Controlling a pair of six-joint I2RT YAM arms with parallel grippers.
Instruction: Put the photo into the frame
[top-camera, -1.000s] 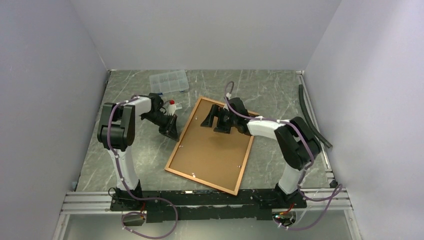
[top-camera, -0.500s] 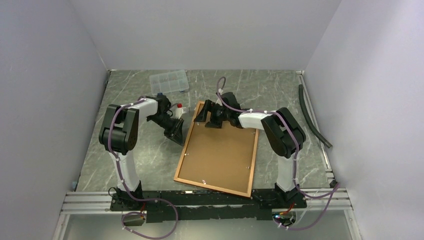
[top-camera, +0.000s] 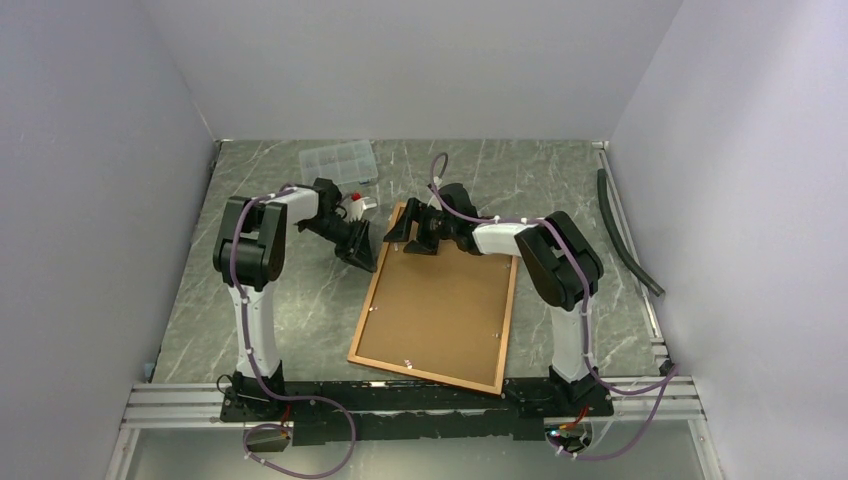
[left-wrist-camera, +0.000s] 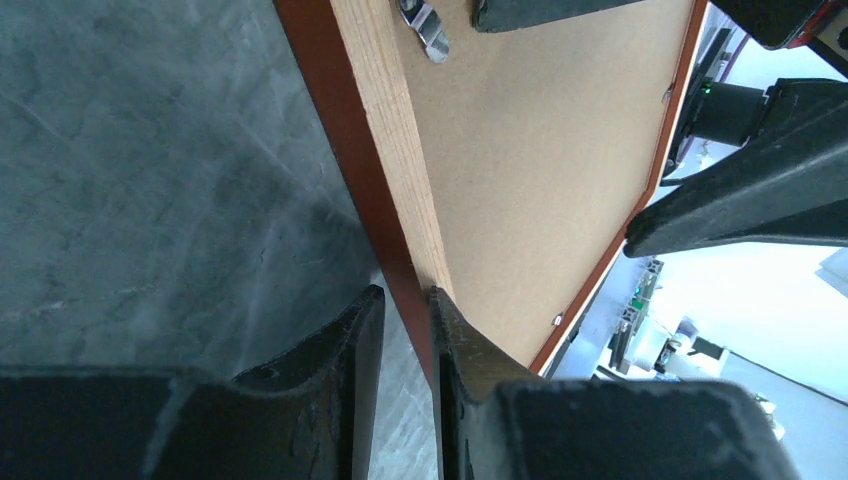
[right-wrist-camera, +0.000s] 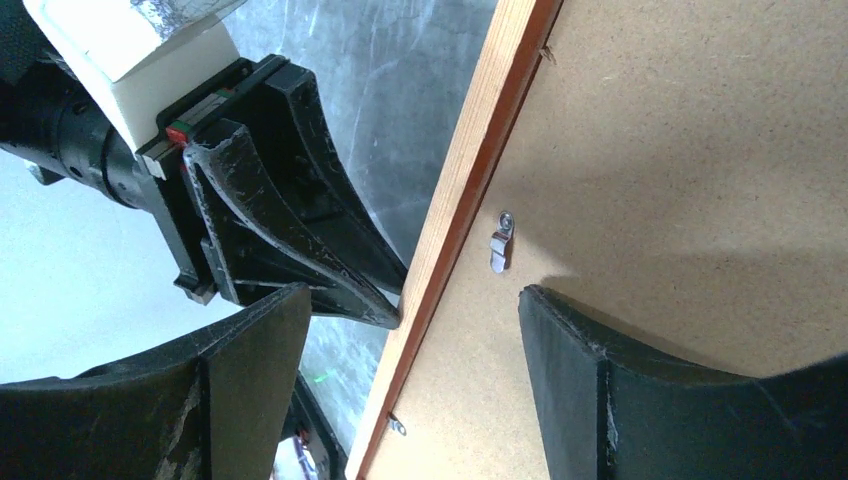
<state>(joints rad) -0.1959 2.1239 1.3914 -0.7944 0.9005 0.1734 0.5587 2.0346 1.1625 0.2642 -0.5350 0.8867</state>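
The frame (top-camera: 366, 310) lies face down, backing board (top-camera: 440, 300) upward, at the table's (top-camera: 290, 310) centre, reaching toward its near edge. Left gripper (top-camera: 368, 260): fingers narrowly apart, astride the frame's left border. Right gripper (top-camera: 410, 242): fingers wide apart over its far-left corner.

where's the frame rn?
Top view: the frame lies back-up on the table, just right of centre. The left hand sits at its far left edge, the right hand over its far end.
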